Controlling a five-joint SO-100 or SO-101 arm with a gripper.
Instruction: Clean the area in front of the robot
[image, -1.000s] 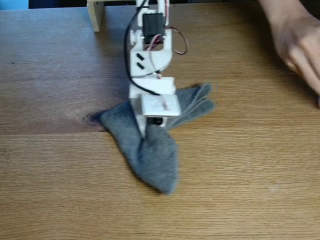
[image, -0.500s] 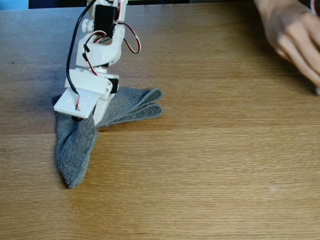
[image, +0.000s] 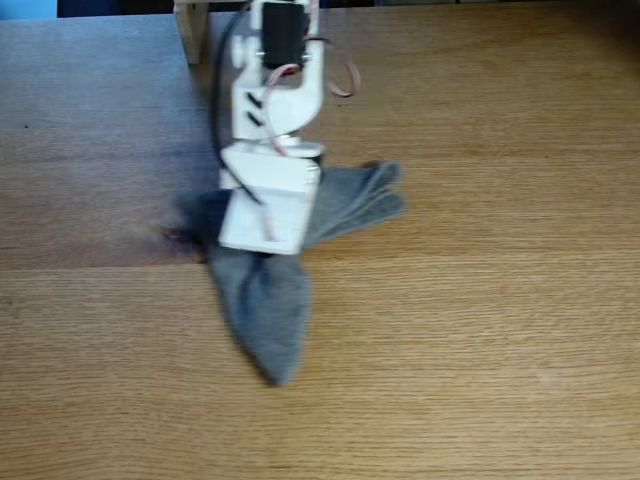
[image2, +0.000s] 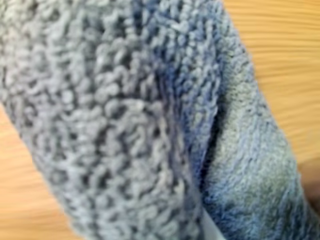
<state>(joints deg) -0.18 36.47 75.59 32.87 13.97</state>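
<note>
The white robot arm (image: 272, 95) reaches down onto the oak-grain tabletop (image: 480, 330) left of centre in the fixed view. Its gripper (image: 262, 250) is hidden under the white wrist block and sits on a grey folded cloth (image: 265, 310). The cloth bunches at the gripper and spreads in two lobes, one toward the front and one to the right. In the wrist view the knitted grey cloth (image2: 125, 120) fills nearly the whole picture, folded and very close to the lens, with bare wood (image2: 280, 45) at the corners. Only a small white sliver of a jaw shows at the bottom edge.
A pale wooden post (image: 190, 30) stands at the table's back edge, just left of the arm. A dark knot (image: 172, 236) lies on the wood beside the cloth's left edge. Bare tabletop stretches to the right and toward the front.
The arm swung left, then back right toward the centre, and the cloth travelled with it each time. The hand at the upper right has left the view.
</note>
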